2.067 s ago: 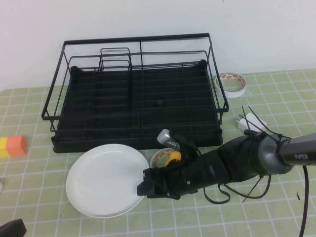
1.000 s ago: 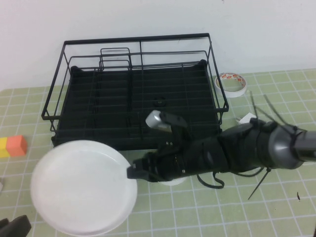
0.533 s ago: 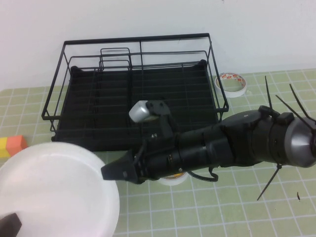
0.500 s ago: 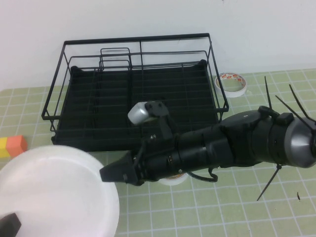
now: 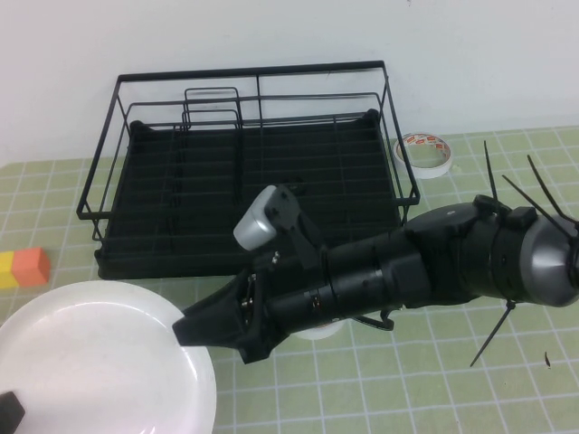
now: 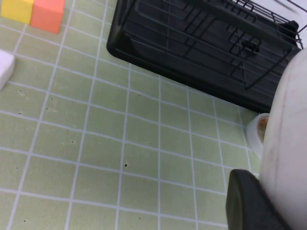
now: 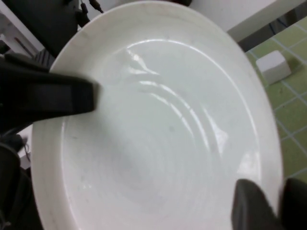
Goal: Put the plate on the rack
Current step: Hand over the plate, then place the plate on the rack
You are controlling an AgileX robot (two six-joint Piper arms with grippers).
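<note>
Green gridded table (image 5: 434, 380) carried the rack (image 5: 253, 172) by the wall. Right hand (image 5: 194, 327) was loosening on the plate (image 5: 99, 362) high in front; left hand (image 5: 9, 411) gripped its opposite rim.

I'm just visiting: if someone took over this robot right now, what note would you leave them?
Right gripper: opening at the plate's right rim, in front of the rack.
Left gripper: at the plate's near-left edge.
Plate: held at the rack's front-left, outside it.
Done: plate picked up.
Left: set it in the rack.
</note>
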